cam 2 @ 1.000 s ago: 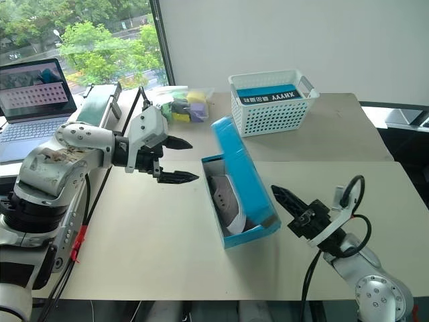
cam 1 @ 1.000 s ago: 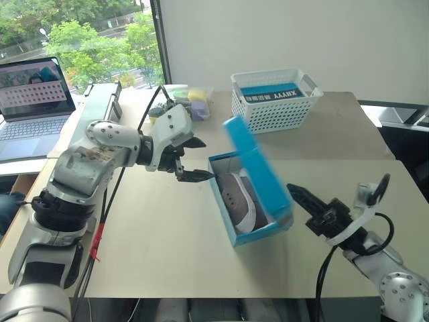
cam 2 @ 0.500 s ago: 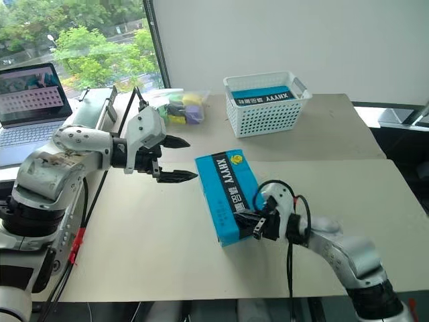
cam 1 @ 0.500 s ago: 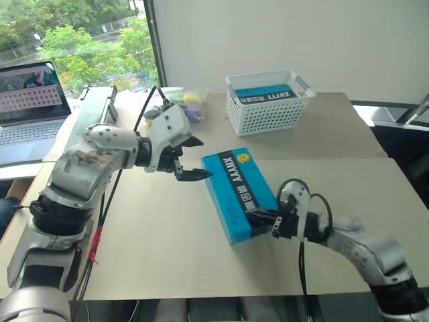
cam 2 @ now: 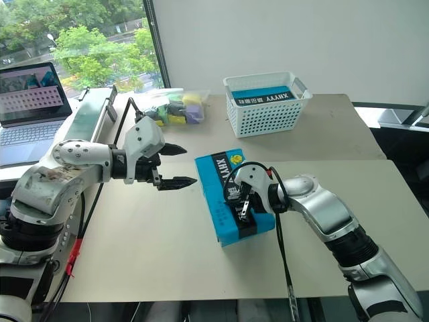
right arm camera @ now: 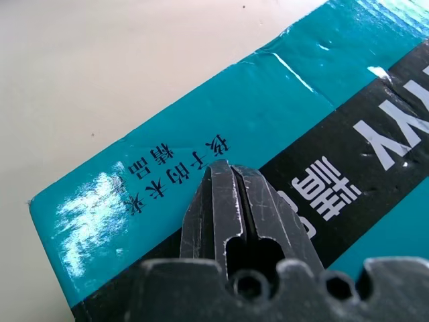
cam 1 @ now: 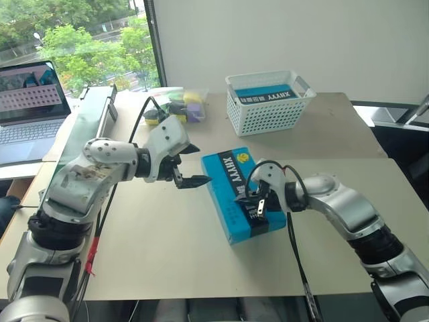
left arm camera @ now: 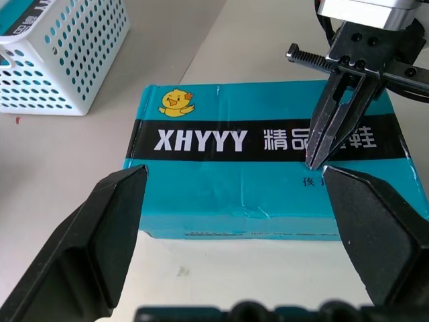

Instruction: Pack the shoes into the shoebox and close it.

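One white basket (cam 1: 270, 100) stands behind closed shoebox (cam 1: 231, 188).

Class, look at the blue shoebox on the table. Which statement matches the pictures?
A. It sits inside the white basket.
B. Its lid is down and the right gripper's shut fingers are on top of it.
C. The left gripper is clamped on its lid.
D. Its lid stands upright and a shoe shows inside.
B: the shoebox lies lid down, the shut right gripper pressing its top, while the open left gripper hovers beside it.
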Robot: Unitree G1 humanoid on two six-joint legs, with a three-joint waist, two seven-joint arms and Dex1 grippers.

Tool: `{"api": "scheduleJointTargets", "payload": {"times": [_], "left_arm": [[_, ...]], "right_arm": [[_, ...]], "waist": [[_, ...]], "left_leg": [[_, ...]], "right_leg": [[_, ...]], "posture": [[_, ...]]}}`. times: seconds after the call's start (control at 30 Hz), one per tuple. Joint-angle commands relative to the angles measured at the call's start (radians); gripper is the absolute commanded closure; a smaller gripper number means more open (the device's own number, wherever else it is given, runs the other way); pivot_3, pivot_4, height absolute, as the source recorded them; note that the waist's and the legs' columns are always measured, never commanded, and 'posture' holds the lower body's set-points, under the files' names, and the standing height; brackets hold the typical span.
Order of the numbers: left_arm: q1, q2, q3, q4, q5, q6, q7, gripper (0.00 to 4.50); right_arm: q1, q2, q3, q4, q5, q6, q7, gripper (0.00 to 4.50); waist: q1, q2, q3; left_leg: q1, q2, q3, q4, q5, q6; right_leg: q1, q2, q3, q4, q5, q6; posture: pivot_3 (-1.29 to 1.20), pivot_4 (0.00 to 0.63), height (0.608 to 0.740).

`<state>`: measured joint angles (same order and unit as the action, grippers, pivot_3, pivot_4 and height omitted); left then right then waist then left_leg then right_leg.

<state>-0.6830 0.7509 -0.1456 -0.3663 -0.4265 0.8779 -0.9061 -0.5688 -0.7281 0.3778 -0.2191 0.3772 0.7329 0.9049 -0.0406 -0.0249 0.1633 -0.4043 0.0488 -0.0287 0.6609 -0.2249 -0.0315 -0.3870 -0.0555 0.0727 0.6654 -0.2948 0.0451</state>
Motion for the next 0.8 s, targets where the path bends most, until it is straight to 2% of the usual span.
{"api": "scheduleJointTargets", "payload": {"times": [0.03, 0.13, 0.23, 0.33, 0.6, 0.8], "left_arm": [[0.011, 0.006, 0.043, -0.028, -0.001, -0.007, 0.028, 0.03], [0.026, -0.006, 0.04, -0.017, 0.007, -0.028, 0.046, 0.03], [0.038, -0.031, 0.045, -0.016, 0.004, -0.067, 0.058, 0.0], [0.049, -0.052, 0.065, -0.019, -0.024, -0.082, 0.052, 0.0], [0.036, -0.041, 0.062, 0.001, -0.039, -0.085, 0.023, 0.0], [0.027, -0.049, 0.089, 0.016, -0.074, -0.086, 0.012, 0.0]], "right_arm": [[0.009, -0.039, -0.055, -0.068, 0.0, 0.046, 0.005, 4.5], [-0.012, -0.052, -0.166, -0.136, 0.061, 0.077, -0.001, 4.5], [-0.007, -0.084, -0.271, -0.21, 0.127, 0.133, 0.004, 3.73], [0.037, -0.155, -0.35, -0.297, 0.195, 0.202, 0.031, 2.82], [0.106, -0.266, -0.522, -0.405, 0.35, 0.316, 0.041, 0.02], [0.121, -0.286, -0.571, -0.426, 0.396, 0.337, 0.004, 0.02]], "waist": [[0.001, 0.0, 0.0], [0.004, 0.0, 0.001], [0.009, 0.0, 0.001], [0.019, 0.0, 0.001], [0.025, 0.0, 0.001], [0.024, 0.0, 0.001]], "left_leg": [[-0.001, 0.0, 0.0, 0.0, 0.0, 0.0], [-0.003, 0.0, 0.0, 0.0, 0.0, 0.0], [-0.005, 0.0, 0.0, 0.0, 0.0, 0.0], [-0.005, 0.0, -0.001, 0.0, 0.0, 0.0], [-0.005, 0.0, 0.0, 0.0, 0.0, 0.0], [-0.004, 0.0, 0.0, 0.0, 0.0, 0.0]], "right_leg": [[-0.001, 0.0, 0.0, 0.0, 0.0, 0.0], [-0.002, -0.001, -0.001, -0.001, 0.0, 0.0], [-0.003, -0.001, -0.001, -0.001, 0.0, 0.0], [-0.003, -0.001, -0.002, -0.001, 0.0, 0.0], [-0.003, -0.001, -0.002, -0.002, 0.0, 0.0], [-0.003, -0.001, -0.002, -0.002, 0.0, 0.0]], "posture": [[0.0, 0.15, 0.74], [0.0, 0.15, 0.74], [0.0, 0.15, 0.74], [0.0, 0.15, 0.74], [0.0, 0.15, 0.74], [0.0, 0.15, 0.74]]}}
